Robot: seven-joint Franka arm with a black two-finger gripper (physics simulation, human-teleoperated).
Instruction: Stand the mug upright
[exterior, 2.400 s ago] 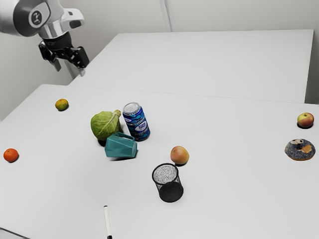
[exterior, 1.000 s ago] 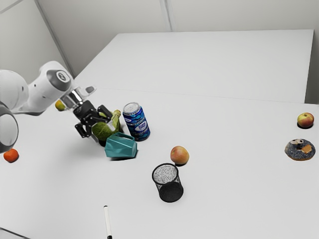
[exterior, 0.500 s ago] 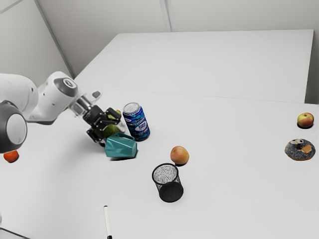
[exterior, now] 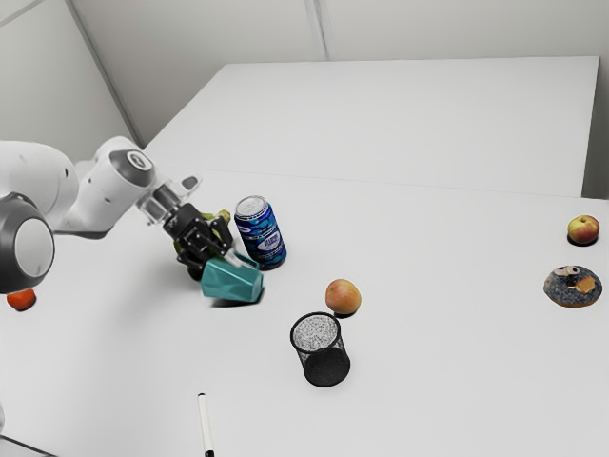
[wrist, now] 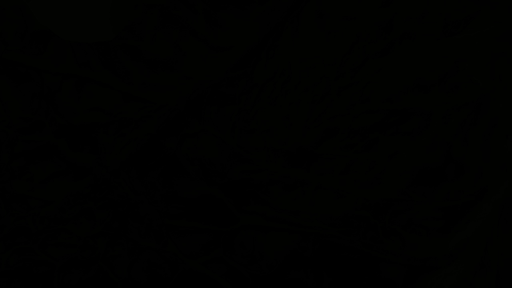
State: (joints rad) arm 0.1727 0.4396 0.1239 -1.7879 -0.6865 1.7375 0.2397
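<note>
Down from well off at the mug's eleven o'clock, the gripper (exterior: 221,262) has swung in beside the mug (exterior: 232,284) since the earliest frame. All directions are clock hours around the mug, seen in the exterior view, twelve being the far side.

Nearest lies a white marker (exterior: 204,419) with dark ends, at six o'clock. A black mesh cup (exterior: 326,367) stands at four o'clock, and an orange (exterior: 22,300) sits well apart at nine. A peach-coloured fruit (exterior: 343,296) is near the mug at three; much farther that way is a dark, decorated doughnut (exterior: 573,293).

The mug lies on its side on the white table (exterior: 438,381), not upright. It is teal, with flat, faceted sides, its handle toward one o'clock and a dark shadow beneath. How far the gripper is open, and whether it has hold of anything, cannot be told.

Beyond, a blue can (exterior: 261,236) stands at one o'clock; the cabbage (exterior: 224,216), partly hidden, is at eleven. A red-yellow apple (exterior: 583,229) sits far out, near three.
</note>
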